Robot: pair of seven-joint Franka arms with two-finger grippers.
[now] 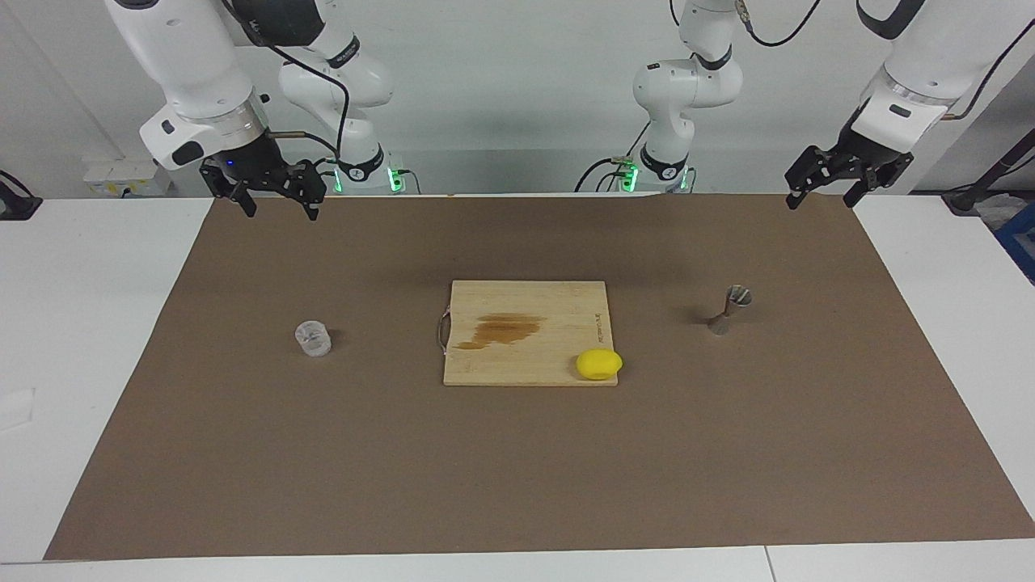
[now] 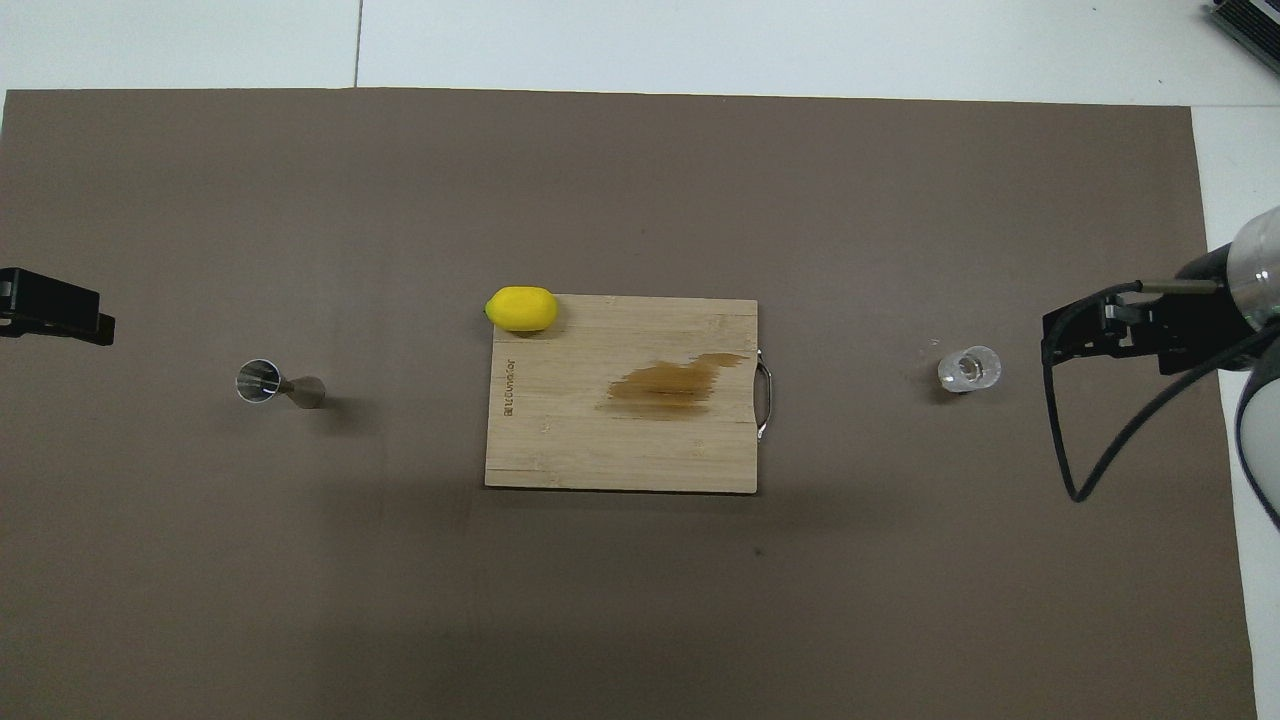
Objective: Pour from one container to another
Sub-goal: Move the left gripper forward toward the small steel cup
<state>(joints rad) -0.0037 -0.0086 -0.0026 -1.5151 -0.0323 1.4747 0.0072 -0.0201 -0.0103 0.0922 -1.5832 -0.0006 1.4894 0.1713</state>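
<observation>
1. Confirm the start state. The right gripper [image 1: 276, 206] hangs in the air near the middle of the brown mat's short edge, at the right arm's end of the table [image 1: 97, 339]. The left gripper [image 1: 823, 194] hangs near the middle of the mat's short edge at the left arm's end. Both sets of jaws stand released and hold nothing.

2. Locate the glass cup [image 1: 312, 338]. It stands upright on the mat toward the right arm's end, well apart from the cutting board [image 1: 525, 333] at the middle.

3. Locate the jigger [image 1: 730, 309]. It stands upright on the mat toward the left arm's end, also well apart from the board, slightly nearer to the robots than the cup.

4. Ignore the lemon [image 1: 599, 364]. It rests at the board's corner farther from the robots, on the jigger's side. A brown stain marks the board's surface.

5. Judge the cup's handling. Expect a light, rigid, smooth and breakable wall. Take hold across its side at mid-height, and close gently: a hard clamp may crack it, a loose one may let it slip when tilted.

6. Judge the jigger's handling. Expect light, stiff, slick metal on a small foot that tips easily. If you steady it, take hold at the narrow waist.

7. Assess progress. No step of the pour is begun; the right arm is the one closer to the cup.
</observation>
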